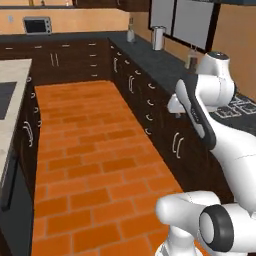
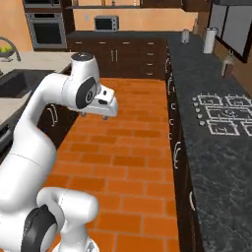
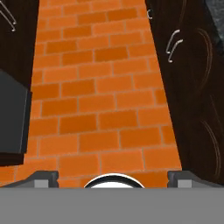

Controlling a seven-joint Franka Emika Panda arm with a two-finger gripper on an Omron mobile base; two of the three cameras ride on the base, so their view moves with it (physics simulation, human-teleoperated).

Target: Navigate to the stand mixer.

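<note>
The stand mixer is out of view. My gripper [image 1: 176,109] hangs from the folded white arm above the orange brick floor [image 1: 95,150], beside the right-hand cabinet run. From the other side the gripper [image 2: 104,116] points down over the aisle. In the hand view the gripper [image 3: 113,178] is open: its two dark fingertips [image 3: 44,176] stand far apart with nothing between them, and brick floor lies below.
A dark counter [image 2: 216,162] with a gas cooktop [image 2: 221,114] runs along the right. On it stand a white canister [image 1: 158,38] and a bottle [image 1: 131,33]. A pale island with a sink [image 2: 19,81] is on the left. A toaster oven [image 1: 37,25] and a wall oven [image 2: 47,29] are at the back.
</note>
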